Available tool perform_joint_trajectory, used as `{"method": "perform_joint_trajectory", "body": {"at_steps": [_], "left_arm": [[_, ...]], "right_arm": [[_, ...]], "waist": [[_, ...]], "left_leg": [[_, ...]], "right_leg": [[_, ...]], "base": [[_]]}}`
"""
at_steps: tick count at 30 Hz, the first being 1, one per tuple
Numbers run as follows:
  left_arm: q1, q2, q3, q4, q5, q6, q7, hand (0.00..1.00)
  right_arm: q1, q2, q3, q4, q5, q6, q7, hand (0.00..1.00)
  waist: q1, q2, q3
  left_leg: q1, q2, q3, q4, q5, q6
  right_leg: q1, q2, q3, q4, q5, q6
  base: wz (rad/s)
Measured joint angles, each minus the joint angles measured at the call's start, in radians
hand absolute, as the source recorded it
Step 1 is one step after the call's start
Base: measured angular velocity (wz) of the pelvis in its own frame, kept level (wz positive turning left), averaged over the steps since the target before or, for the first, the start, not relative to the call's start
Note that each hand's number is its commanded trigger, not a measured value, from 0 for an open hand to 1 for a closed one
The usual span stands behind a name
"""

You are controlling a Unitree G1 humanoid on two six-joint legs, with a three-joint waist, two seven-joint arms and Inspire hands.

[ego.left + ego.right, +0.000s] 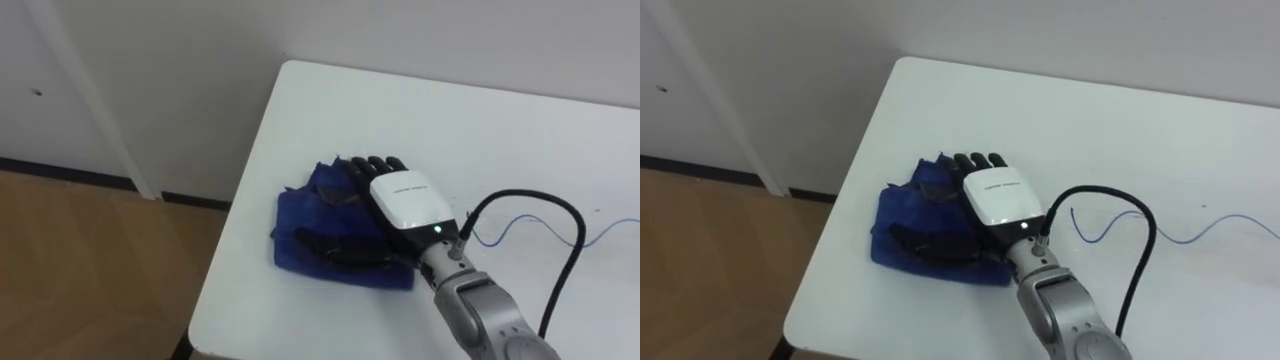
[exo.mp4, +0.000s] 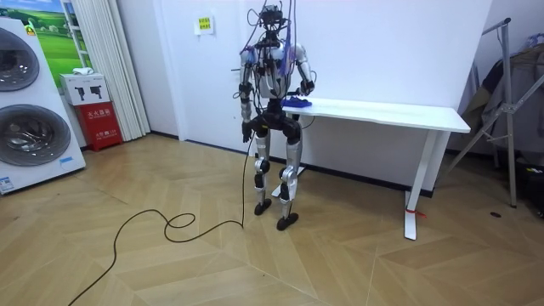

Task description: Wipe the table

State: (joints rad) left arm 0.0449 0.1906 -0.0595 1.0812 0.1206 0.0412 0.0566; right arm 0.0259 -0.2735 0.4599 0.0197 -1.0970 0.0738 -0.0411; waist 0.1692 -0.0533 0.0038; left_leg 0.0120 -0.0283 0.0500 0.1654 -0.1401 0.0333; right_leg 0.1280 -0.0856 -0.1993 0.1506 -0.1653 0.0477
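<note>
A crumpled dark blue cloth point(image 1: 300, 218) lies near the left end of the white table point(image 1: 420, 110). My right hand point(image 1: 405, 200) rests flat on top of it, fingers straight and pointing away from me, thumb spread out across the cloth toward the table's left edge. A thin blue line point(image 1: 530, 232) is marked on the tabletop to the right of the hand. In the room view I stand upright at the table's end point(image 2: 382, 110), right hand on the cloth point(image 2: 297, 101), while my left hand point(image 2: 246, 130) hangs at my side.
The table's left edge point(image 1: 240, 220) and front corner are close to the cloth, with wooden floor below. A white wall runs behind the table. The room view holds washing machines point(image 2: 30, 119) at its left and a rack point(image 2: 510, 102) at its right.
</note>
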Motion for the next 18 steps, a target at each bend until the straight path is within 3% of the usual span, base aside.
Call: {"method": "perform_joint_trajectory", "body": {"at_steps": [18], "left_arm": [[0.009, 0.0, -0.003, -0.001, 0.001, -0.002, -0.01, 0.0]], "right_arm": [[0.046, -0.004, 0.011, 0.015, 0.008, -0.009, 0.064, 0.0]], "waist": [[0.002, 0.003, 0.0081]], "left_leg": [[-0.003, 0.0, -0.004, -0.001, 0.0, 0.0]], "right_leg": [[-0.001, 0.0, -0.005, -0.001, 0.0, 0.001]], "base": [[0.0]]}}
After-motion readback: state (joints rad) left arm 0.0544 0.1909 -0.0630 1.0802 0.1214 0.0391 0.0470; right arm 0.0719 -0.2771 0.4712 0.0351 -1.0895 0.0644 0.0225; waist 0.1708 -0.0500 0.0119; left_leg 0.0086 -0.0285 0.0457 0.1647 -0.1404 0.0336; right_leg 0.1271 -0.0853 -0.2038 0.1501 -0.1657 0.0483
